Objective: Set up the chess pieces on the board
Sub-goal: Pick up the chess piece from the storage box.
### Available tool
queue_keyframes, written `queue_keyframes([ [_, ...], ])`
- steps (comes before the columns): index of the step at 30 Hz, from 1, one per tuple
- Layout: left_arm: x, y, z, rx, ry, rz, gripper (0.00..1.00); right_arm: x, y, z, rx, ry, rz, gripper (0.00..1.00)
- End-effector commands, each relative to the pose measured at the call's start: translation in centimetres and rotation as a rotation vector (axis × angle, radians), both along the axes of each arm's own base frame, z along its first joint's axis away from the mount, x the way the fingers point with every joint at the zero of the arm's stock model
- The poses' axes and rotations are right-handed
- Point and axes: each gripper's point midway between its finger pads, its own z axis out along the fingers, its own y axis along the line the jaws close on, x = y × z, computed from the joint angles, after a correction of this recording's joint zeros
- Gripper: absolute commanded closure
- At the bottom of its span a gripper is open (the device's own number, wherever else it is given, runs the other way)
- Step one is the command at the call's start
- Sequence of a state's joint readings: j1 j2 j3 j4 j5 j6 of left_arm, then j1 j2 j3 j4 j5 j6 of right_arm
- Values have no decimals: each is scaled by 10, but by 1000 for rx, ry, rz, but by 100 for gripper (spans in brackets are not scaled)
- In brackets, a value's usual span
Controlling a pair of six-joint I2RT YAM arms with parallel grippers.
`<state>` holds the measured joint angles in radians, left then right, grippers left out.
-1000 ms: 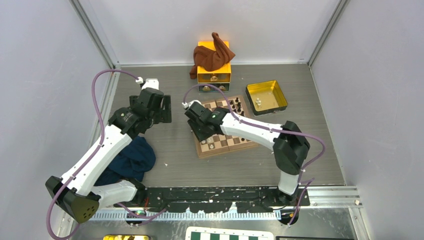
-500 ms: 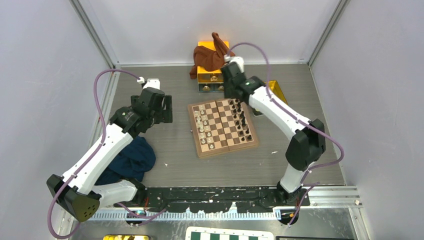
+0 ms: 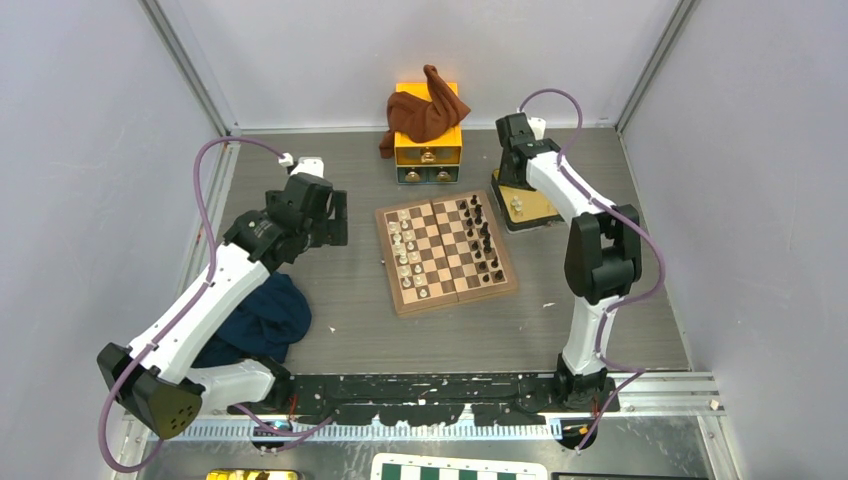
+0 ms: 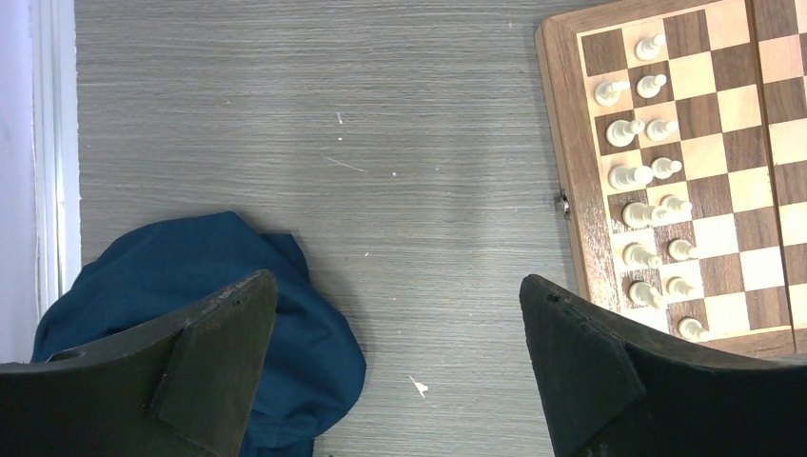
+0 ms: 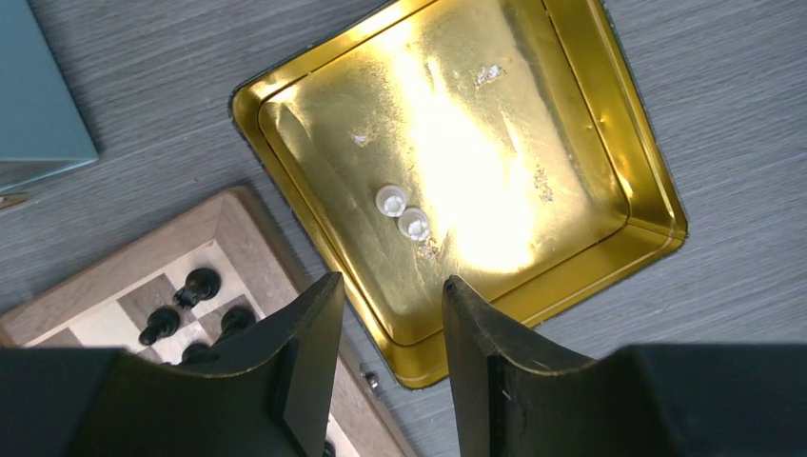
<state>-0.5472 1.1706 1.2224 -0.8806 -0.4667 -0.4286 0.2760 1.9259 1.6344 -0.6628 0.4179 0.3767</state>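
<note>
Gold tray (image 5: 533, 124) mid-frame holds two cream pieces (image 5: 412, 223), so the right gripper (image 5: 389, 286) hangs above, jaws apart, seemingly to fetch one.

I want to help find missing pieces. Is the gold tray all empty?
No, two small white pieces lie side by side in the middle of the gold tray.

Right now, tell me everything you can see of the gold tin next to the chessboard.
The gold tin is a shallow square metal tray with rounded corners, a stepped rim and a dark outer edge. Its shiny, scuffed floor holds two white chess pieces, touching each other. It sits flat on the grey table, one corner close by the chessboard; contact is unclear. The right gripper hovers over it, jaws open and empty.
</note>
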Motion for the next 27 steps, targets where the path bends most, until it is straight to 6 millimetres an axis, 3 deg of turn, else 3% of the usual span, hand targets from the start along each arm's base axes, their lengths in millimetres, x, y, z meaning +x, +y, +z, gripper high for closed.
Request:
queue_keyframes([
  [1, 8, -3, 17, -21, -46, -6, 0, 20, 2, 11, 75, -74, -16, 52],
  [15, 11, -5, 17, -19, -39, -4, 0, 34, -16, -37, 120, 17, -46, 54],
  [27, 15, -7, 13, -7, -28, -3, 1, 48, -19, -47, 136, 26, -45, 56],
])
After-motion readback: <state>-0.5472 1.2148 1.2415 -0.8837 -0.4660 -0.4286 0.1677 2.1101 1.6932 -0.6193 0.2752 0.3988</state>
